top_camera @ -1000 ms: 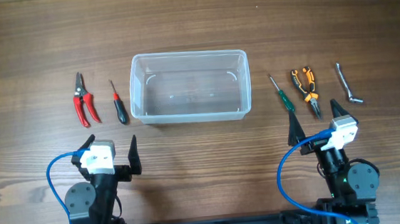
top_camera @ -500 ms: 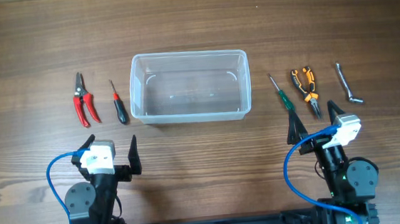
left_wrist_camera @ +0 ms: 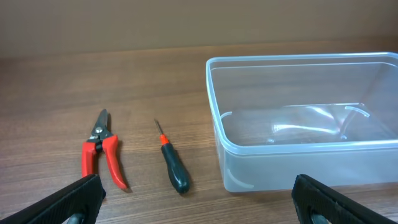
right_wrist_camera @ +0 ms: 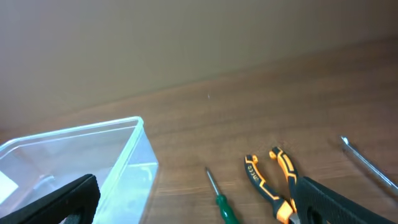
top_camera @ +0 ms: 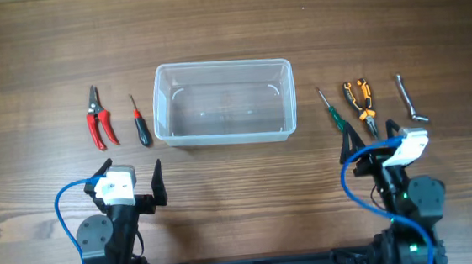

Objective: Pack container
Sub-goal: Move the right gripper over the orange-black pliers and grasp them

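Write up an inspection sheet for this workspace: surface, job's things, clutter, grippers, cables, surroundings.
Surface: wooden table, bare apart from the items below.
Job's things: clear container mid-table, empty; red cutters and red-black screwdriver to its left; green screwdriver, orange pliers and bent metal key to its right. All lie flat, apart from each other.
Clutter: nothing seen.
Grippers: left gripper jaws open, holding nothing; right gripper jaws open, holding nothing, well above the table.
Cables: left blue cable and right blue cable, each looped beside its arm.
Surroundings: plain brown backdrop behind the table; nothing else seen.
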Action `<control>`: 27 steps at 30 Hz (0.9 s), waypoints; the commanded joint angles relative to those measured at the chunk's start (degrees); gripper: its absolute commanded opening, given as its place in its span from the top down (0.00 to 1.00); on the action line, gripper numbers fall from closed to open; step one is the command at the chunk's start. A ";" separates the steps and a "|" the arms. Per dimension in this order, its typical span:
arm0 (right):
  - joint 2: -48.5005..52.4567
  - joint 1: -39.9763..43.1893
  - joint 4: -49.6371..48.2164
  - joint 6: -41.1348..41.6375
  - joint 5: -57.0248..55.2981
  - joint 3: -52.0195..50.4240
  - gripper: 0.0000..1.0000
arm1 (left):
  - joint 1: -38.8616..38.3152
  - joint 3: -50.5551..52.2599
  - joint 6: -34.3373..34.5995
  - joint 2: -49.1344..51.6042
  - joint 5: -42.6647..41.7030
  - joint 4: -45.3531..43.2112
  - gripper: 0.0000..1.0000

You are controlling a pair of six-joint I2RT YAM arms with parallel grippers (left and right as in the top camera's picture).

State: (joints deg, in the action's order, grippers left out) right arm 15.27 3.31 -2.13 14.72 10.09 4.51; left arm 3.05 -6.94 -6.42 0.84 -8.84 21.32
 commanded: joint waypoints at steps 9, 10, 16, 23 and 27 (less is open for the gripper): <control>65.59 0.31 50.21 -17.59 -1.07 79.82 0.00 | -0.33 0.52 -0.87 -0.52 -0.70 -0.28 0.00; 69.64 0.31 53.44 -17.73 -1.25 84.37 0.00 | -0.33 0.52 -0.87 -0.52 -0.70 -0.28 0.00; 81.81 0.31 60.78 -28.92 -3.08 91.06 0.00 | -0.33 0.52 -0.87 -0.52 -0.70 -0.28 0.00; 86.95 2.64 61.66 -36.65 -5.60 91.03 0.05 | -0.33 0.52 -0.87 -0.52 -0.70 -0.28 0.00; 90.66 5.01 62.75 -35.01 -5.62 91.03 0.44 | -0.33 0.52 -0.87 -0.52 -0.70 -0.28 0.00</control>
State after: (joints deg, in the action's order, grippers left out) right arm 102.35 6.63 59.86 -20.05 5.72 94.26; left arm 3.05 -6.76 -6.42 0.80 -8.84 21.17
